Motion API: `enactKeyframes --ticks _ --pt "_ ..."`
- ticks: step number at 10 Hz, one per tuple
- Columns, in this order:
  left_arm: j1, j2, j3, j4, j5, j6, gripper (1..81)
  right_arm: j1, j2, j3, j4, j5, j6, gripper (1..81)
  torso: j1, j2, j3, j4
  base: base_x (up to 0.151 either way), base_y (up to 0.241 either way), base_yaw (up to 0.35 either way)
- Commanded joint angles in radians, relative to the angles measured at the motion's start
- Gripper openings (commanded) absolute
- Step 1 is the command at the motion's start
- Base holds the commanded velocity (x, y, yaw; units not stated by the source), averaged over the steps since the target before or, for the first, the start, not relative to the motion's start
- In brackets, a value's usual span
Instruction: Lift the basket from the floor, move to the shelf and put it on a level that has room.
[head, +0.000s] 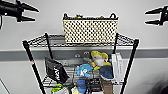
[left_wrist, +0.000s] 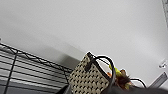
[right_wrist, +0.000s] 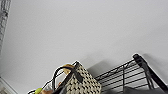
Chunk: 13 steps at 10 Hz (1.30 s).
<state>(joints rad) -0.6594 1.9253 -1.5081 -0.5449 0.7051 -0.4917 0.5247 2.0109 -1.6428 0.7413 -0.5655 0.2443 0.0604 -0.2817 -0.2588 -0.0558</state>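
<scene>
The basket (head: 90, 30) stands upright on the top level (head: 53, 41) of the shelf (head: 32, 65), roughly centred between the posts, with bare wire grid showing on both sides. It is clear of the floor. The placing step appears complete.

The left gripper (head: 35, 14) hangs high and to the left of the basket, well apart from it. Its jaws stand apart and hold nothing. The right gripper (head: 147, 17) hangs high and to the right, likewise well apart, jaws apart and empty.

Handling, as judged from the pictures:

- Weight: probably light. The body is woven, and the contents visible above the rim in the left wrist view are small yellow and orange items (left_wrist: 117, 73), apparently soft toys.
- Stiffness: the chunky weave holds a rectangular form, but the walls are likely to give under a hard squeeze. Grip force should be moderate.
- Surface: the weave is coarse and should not slip against the fingers.
- Fragility: low. The main risk is tipping, since the load sits high and the wire grid gives an uneven footing.

Where to take hold:

- One dark loop handle (left_wrist: 106, 65) rises at each short end. These are the natural grasp points, one per gripper.
- The dark rim (head: 90, 18) is the alternative, pinched at both ends together.
- A one-sided lift is not advised; the basket would likely tilt and spill.

Lower tiers hold toys (head: 98, 62) and boxes (head: 117, 66).
</scene>
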Motion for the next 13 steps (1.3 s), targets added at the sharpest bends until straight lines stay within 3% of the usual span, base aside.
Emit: enactKeyframes --ticks 1,2,4,8,13 --pt "-0.121 -0.176 0.101 0.066 0.105 0.007 81.1 0.074 -0.107 0.078 -0.039 -0.063 0.006 81.1 0.0 0.0 0.0 0.0 0.0 0.0 0.0" --pt "-0.121 -0.228 0.109 0.086 0.155 0.024 81.1 0.06 -0.13 0.078 -0.057 -0.076 0.006 81.1 0.0 0.0 0.0 0.0 0.0 0.0 0.0" --pt "-0.122 -0.298 0.111 0.094 0.182 0.047 81.1 0.027 -0.159 0.071 -0.092 -0.103 0.006 81.1 0.0 -0.001 0.0 0.0 0.0 0.0 0.0" --pt "-0.099 -0.348 0.077 0.209 0.258 0.044 81.1 -0.097 -0.171 0.029 -0.16 -0.12 0.007 81.1 -0.002 -0.002 0.002 0.0 0.0 0.0 0.0" --pt "0.134 -0.365 0.065 0.278 0.249 0.041 81.1 -0.265 -0.165 -0.058 -0.217 -0.134 0.006 81.1 -0.003 -0.002 0.002 0.0 0.0 0.0 0.0"
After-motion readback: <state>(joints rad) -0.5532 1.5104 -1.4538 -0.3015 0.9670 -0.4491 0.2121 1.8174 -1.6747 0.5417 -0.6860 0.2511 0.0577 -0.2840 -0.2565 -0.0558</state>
